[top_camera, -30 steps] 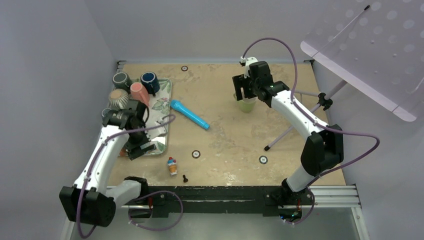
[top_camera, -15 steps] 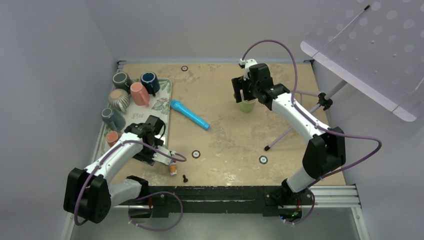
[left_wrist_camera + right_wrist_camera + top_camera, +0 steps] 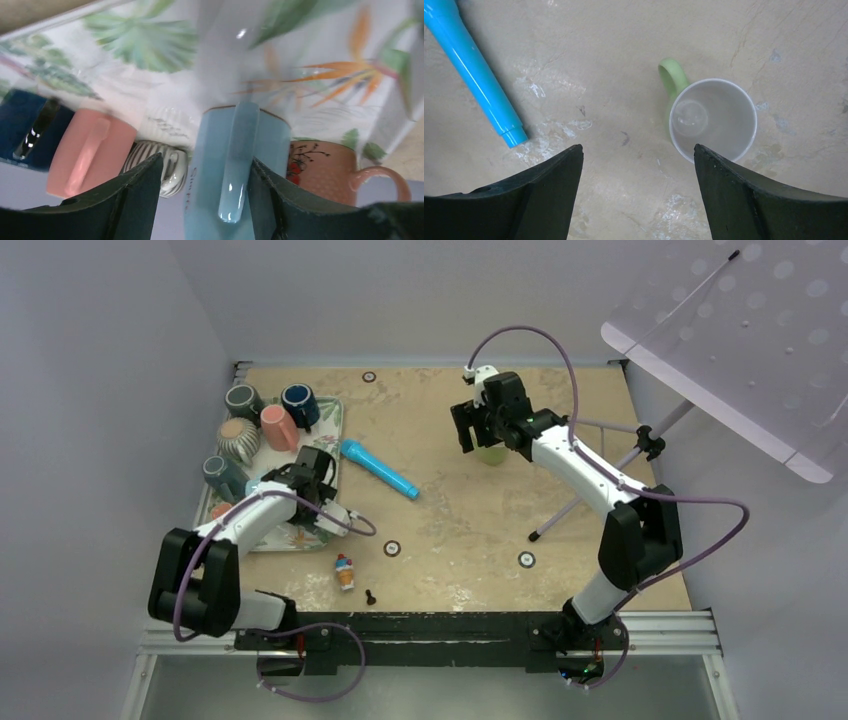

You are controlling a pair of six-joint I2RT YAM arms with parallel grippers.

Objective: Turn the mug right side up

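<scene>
Left pincer (image 3: 202, 169) back over tray (image 3: 165, 97), astride blue mug (image 3: 235, 150), grip unclear; right pincer (image 3: 638, 150) apart.

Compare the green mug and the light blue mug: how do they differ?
The green mug stands upright on the table; the light blue mug is at the floral tray. The green mug is free of the right fingers; the light blue mug sits between the left fingers. Both have one handle.
</scene>
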